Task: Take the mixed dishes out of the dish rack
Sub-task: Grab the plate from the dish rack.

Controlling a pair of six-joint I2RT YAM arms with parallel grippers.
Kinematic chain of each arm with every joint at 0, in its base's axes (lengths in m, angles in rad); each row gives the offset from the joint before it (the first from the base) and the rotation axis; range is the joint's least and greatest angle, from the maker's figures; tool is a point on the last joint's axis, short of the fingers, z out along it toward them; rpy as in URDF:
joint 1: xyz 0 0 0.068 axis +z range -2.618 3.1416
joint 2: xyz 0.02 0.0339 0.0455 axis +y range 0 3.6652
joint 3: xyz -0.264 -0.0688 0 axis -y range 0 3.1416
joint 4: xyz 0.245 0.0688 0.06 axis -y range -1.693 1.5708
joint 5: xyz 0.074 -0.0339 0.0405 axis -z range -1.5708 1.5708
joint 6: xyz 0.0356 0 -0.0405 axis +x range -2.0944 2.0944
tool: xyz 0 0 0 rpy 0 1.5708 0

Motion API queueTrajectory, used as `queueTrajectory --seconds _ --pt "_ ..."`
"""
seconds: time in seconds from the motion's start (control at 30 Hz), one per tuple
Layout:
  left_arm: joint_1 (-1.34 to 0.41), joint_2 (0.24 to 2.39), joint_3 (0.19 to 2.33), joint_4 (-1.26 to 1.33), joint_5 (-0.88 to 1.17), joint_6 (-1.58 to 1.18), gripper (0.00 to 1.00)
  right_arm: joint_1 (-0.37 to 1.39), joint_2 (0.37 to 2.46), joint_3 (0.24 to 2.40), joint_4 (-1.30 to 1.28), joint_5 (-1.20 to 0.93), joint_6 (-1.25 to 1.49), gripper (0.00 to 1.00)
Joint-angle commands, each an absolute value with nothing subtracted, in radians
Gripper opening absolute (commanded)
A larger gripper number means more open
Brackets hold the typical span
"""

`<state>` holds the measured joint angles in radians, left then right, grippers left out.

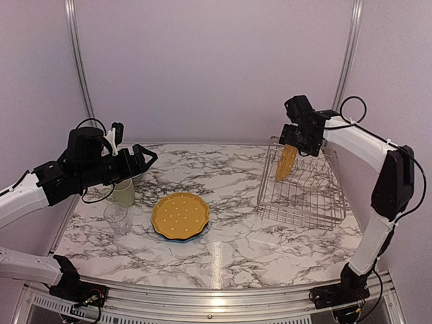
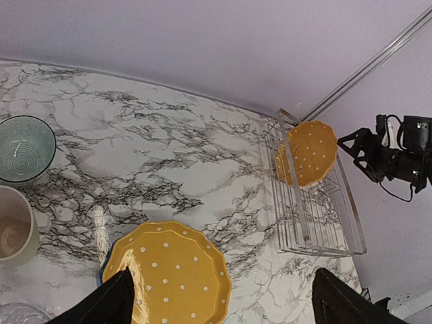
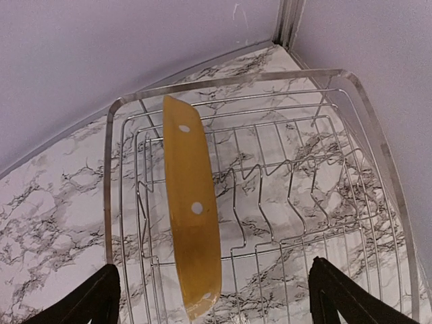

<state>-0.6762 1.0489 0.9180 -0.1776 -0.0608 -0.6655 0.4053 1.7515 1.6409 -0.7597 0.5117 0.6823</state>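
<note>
The silver wire dish rack stands on the right of the marble table. One yellow dotted plate stands upright in it, seen edge-on in the right wrist view. My right gripper hovers just above that plate, open, its fingers well apart on either side and not touching it. A second yellow plate lies flat on a blue plate mid-table. The pale green mug, clear glass and small bowl sit at the left. My left gripper is open and empty above them.
Metal frame posts rise at the back corners against the purple wall. The rack's upright tines stand in rows to the right of the plate. The right arm's cable loops above its forearm.
</note>
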Motion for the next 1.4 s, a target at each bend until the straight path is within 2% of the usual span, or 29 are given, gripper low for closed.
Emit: queueTrajectory --seconds 0.0,0.17,0.3,0.6,0.87,1.17,1.37 --pt "-0.676 1.027 0.917 -0.193 -0.072 -0.646 0.94 0.38 1.842 1.729 -0.828 0.503 0.751 0.93" --pt "-0.677 1.012 0.909 -0.2 -0.082 -0.647 0.94 0.375 1.94 1.794 -0.86 0.516 0.783 0.89" --pt "-0.676 1.004 0.914 -0.216 -0.094 -0.637 0.94 0.375 1.982 1.823 -0.861 0.523 0.78 0.77" --pt "-0.676 1.003 0.915 -0.228 -0.105 -0.631 0.94 0.375 1.998 1.829 -0.846 0.565 0.806 0.59" --pt "-0.676 1.007 0.92 -0.229 -0.107 -0.628 0.94 0.376 2.013 1.841 -0.837 0.574 0.808 0.57" --pt "-0.676 1.008 0.92 -0.232 -0.106 -0.627 0.95 0.373 2.033 1.845 -0.825 0.574 0.808 0.49" --pt "-0.676 1.011 0.924 -0.233 -0.109 -0.625 0.95 0.372 2.039 1.856 -0.823 0.568 0.802 0.33"
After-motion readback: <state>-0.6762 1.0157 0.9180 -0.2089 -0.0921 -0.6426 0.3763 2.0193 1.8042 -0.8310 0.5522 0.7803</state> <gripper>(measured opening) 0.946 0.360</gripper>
